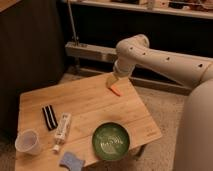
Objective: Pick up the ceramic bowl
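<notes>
The ceramic bowl (111, 141) is round, shallow and glossy green with a paler ringed centre. It sits near the front right edge of the wooden table (85, 102). My gripper (114, 87) hangs at the end of the white arm (160, 60) over the table's far right edge. It is well behind the bowl and apart from it. Its tip looks yellowish.
A translucent plastic cup (27, 142) stands at the front left. A black striped item (49, 117), a white tube (62, 131) and a blue sponge (72, 161) lie on the table left of the bowl. A dark cabinet and shelving stand behind.
</notes>
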### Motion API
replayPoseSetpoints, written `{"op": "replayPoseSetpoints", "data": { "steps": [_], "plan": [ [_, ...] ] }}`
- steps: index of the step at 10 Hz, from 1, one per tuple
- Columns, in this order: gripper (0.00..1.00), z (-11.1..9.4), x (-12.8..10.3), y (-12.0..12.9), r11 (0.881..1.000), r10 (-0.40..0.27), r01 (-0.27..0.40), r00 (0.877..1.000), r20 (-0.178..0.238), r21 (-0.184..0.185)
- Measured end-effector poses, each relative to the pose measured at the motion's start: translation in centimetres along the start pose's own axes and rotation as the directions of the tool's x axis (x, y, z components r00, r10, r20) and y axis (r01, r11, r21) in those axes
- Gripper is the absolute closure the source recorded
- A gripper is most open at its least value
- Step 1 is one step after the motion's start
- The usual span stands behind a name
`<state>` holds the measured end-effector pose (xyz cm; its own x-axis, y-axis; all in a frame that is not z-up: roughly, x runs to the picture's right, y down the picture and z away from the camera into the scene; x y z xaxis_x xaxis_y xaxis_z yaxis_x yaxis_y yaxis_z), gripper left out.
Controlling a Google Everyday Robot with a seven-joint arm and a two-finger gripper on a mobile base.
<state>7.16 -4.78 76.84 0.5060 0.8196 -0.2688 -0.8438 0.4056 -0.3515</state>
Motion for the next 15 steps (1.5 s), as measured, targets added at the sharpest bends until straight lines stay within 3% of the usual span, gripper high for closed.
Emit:
{"op": "replayPoseSetpoints", "data": {
  "steps": [2,5,7,10,11,13,15],
  "plan": [
    [0.2,0.2,4.2,0.6,0.995,0.005,-0.007,1.0,-0.021,-0.095],
    [0.2,0.6,12.3,2.2,0.984,0.017,-0.024,0.999,-0.046,-0.175],
    [0.2,2.9,17.0,4.5,0.974,0.016,-0.026,0.999,-0.046,-0.225],
    [0.2,7.8,20.8,6.0,0.95,0.036,-0.031,0.999,0.01,-0.311],
    [0.2,8.9,21.5,6.0,0.946,0.052,-0.04,0.998,0.03,-0.32],
    [0.24,10.0,22.4,5.4,0.955,0.079,-0.061,0.996,0.049,-0.292],
    [0.44,10.5,22.6,4.7,0.962,0.1,-0.085,0.994,0.047,-0.258]
  ]
}}
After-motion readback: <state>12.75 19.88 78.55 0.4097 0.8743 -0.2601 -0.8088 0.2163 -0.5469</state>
